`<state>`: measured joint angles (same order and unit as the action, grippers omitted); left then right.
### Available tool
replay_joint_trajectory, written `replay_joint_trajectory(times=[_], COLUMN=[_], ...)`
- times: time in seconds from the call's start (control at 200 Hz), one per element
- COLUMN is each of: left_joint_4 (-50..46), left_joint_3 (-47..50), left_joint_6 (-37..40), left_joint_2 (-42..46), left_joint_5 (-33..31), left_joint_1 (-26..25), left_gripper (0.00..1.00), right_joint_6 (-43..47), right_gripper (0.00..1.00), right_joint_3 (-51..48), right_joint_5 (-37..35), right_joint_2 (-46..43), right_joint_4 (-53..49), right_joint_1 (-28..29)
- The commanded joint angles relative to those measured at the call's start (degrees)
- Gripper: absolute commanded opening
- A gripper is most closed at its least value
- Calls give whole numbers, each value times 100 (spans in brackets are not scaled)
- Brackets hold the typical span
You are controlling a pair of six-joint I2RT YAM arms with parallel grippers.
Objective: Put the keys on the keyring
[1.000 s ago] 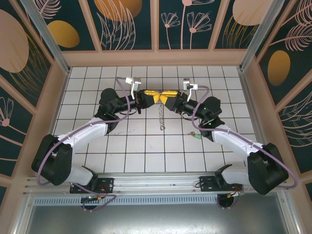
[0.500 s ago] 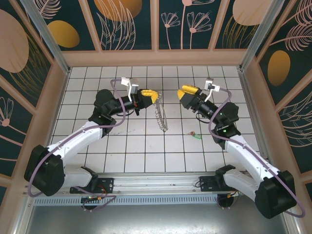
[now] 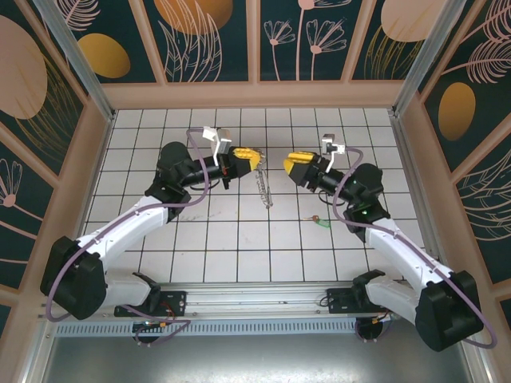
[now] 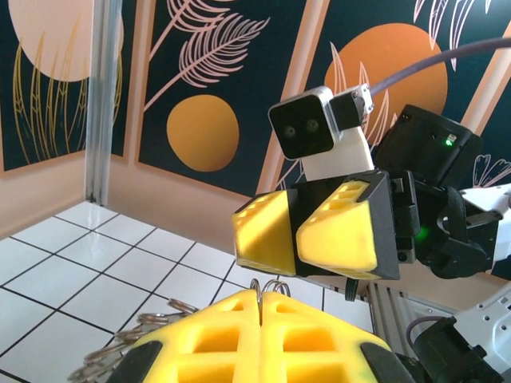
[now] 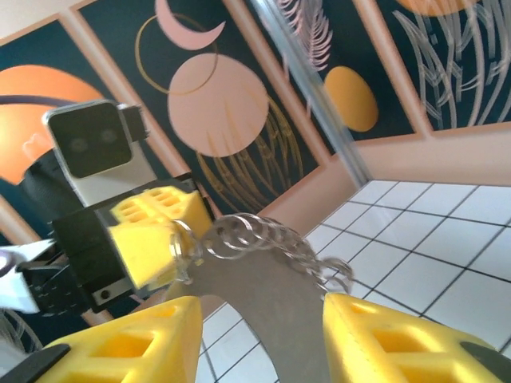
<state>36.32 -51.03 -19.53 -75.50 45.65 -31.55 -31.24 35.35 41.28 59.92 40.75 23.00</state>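
Keyring (image 3: 262, 189) hangs at frame centre, clenched by the left gripper (image 3: 255, 159). Right gripper (image 3: 288, 165) faces it, fingers released and empty. Green key (image 3: 321, 221) lies lower right.

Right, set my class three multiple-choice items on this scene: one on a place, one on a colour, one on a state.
1. Where is the key?
A) in the right gripper
B) on the table
C) threaded on the keyring

2. What colour is the key's head?
A) red
B) green
C) blue

3. How is the left gripper?
A) wide open
B) shut on the key
C) shut on the keyring

Answers:
1 B, it lies alone on the white tiles.
2 B, the head is bright green.
3 C, its yellow fingers are pressed together, with the ring's loops hanging from them.
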Motion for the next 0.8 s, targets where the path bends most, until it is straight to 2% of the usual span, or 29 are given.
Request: replay_joint_trajectory(times=[0.0,0.225,0.541,0.796], left_joint_4=[7,-2,-2,-1], left_joint_3=[-298,-382,-435,-436], left_joint_6=[52,-76,-121,-149], left_joint_2=[-88,-251,-368,-432], left_joint_5=[305,466,542,605], left_joint_1=[-16,-16,-9,-17], left_gripper=[0,0,0,0], right_joint_6=[416,468,392,325], right_gripper=[41,33,32,27], right_joint_3=[372,591,636,700], right_joint_5=[587,847,882,873], right_joint_2=[180,503,616,704], right_joint_4=[-19,99,279,402], right_joint_1=[79,284,357,407])
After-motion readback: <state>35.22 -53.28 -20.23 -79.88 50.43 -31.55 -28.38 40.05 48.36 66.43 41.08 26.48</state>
